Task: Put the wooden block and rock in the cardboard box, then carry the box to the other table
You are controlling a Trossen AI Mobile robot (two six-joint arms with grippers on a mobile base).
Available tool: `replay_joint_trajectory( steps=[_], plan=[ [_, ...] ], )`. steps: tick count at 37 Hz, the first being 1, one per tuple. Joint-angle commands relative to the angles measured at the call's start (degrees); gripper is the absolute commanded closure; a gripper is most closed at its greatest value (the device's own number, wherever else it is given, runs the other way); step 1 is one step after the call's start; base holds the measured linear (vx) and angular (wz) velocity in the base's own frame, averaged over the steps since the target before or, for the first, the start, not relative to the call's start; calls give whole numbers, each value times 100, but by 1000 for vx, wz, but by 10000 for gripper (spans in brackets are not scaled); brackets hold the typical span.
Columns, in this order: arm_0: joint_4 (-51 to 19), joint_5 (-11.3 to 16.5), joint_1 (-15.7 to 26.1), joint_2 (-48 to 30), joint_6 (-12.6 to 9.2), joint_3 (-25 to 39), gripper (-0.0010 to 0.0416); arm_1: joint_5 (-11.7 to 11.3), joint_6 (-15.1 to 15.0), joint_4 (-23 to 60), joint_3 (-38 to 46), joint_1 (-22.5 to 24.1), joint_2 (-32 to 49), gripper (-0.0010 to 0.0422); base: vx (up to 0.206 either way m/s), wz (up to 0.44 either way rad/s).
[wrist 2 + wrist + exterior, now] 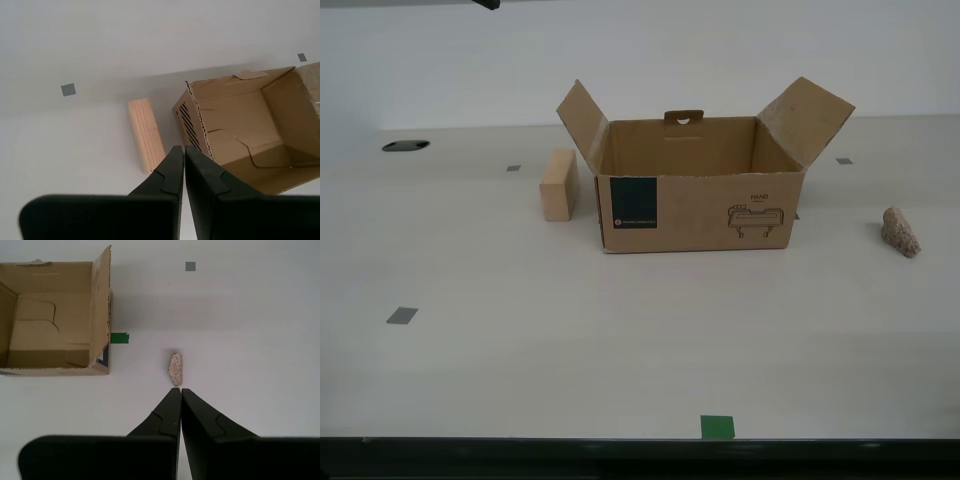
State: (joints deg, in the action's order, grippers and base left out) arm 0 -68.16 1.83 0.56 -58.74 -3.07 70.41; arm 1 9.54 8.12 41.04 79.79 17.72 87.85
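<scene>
The cardboard box (700, 200) stands open in the middle of the off-white table, flaps up and nothing visible inside it (245, 130) (50, 325). The wooden block (559, 184) lies beside the box toward the exterior view's left, also seen from above (146, 134). The rock (901, 232) sits apart toward the exterior view's right (175, 369). My second gripper (183, 148) hangs shut above the block's near end. My first gripper (180, 389) hangs shut just short of the rock. Only a dark tip of one arm shows in the exterior view, at the top left. The other table is out of view.
Small grey tape squares (402, 315) (844, 160) dot the tabletop, and a green tape mark (717, 427) sits at its front edge. A dark round hole (405, 146) lies at the back toward the exterior view's left. A white wall rises behind.
</scene>
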Motion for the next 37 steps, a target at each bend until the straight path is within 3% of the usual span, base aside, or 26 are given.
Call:
replay_joint_trajectory(
  steps=[1, 7, 25, 37],
  plan=[
    [-7, 4, -2, -2, 9, 2, 403, 4, -37, -2, 2, 2, -2, 412, 0, 0],
    [-57, 4, -2, -2, 7, 2, 402, -4, -66, -4, 2, 0, -2, 388, 0, 0],
    [-210, 0, -2, -96, -28, 2, 403, -4, -57, -42, 2, 2, -2, 200, 0, 0],
    [-212, 2, -2, -114, -111, 7, 403, -4, -59, -83, 2, 2, -2, 107, 0, 0]
  ],
)
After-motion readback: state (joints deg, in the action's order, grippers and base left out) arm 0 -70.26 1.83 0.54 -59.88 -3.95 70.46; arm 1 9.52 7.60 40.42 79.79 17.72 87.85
